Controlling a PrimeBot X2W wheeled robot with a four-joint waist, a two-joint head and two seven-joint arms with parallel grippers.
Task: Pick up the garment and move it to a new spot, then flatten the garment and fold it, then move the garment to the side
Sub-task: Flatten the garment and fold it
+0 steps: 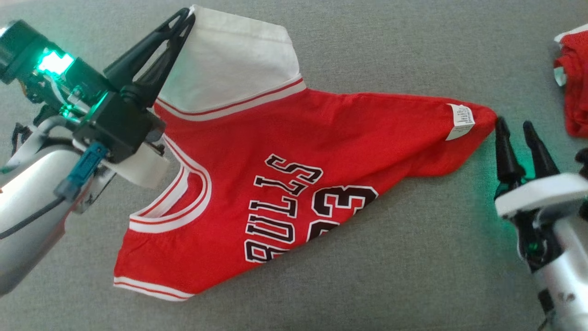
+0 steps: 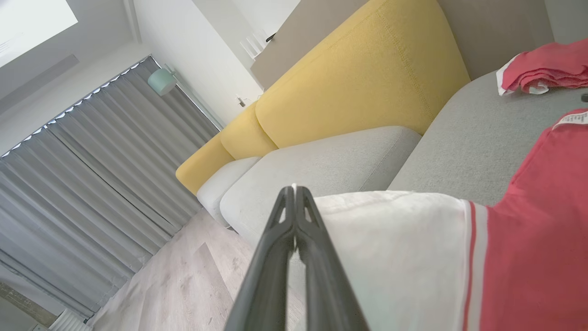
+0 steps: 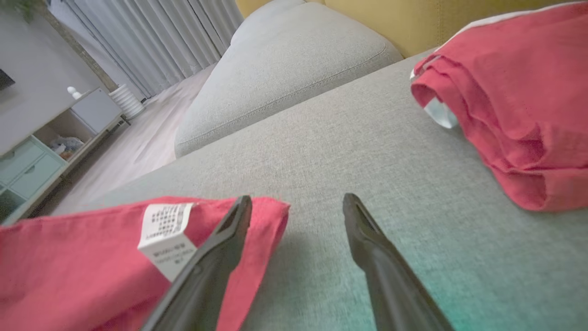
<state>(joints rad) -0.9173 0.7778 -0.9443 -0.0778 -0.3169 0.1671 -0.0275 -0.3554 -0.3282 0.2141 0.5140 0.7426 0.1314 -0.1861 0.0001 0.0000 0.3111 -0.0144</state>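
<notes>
**Left tool pinches the sleeve; right tool open at the hem corner**

The jersey (image 1: 294,151), red with white trim and black "BULLS" lettering, lies spread on the grey sofa (image 1: 413,257) seat. Its neck opening is toward the robot's left and its hem runs out to a point toward the right. Part of the lower front is folded under, cutting off the number and the letters.

The left tool (image 1: 186,18) has its two fingers pressed together on the outer corner of the white sleeve (image 1: 229,64). In the left wrist view a sliver of white cloth shows at the very tips, and the sleeve stretches from there back to the red body.

The right tool (image 1: 514,126) has its fingers well apart and nothing between them. It stands just beside the pointed hem corner, where a white label (image 1: 460,120) is sewn. In the right wrist view one finger crosses in front of that corner; whether it touches the cloth I cannot tell.

A second red cloth (image 1: 574,69) lies bunched on the seat farther right, well apart from the jersey. Behind the seat rises a yellow backrest (image 2: 367,78), with grey curtains (image 2: 92,161) and a pale wood floor (image 2: 183,285) beyond.
</notes>
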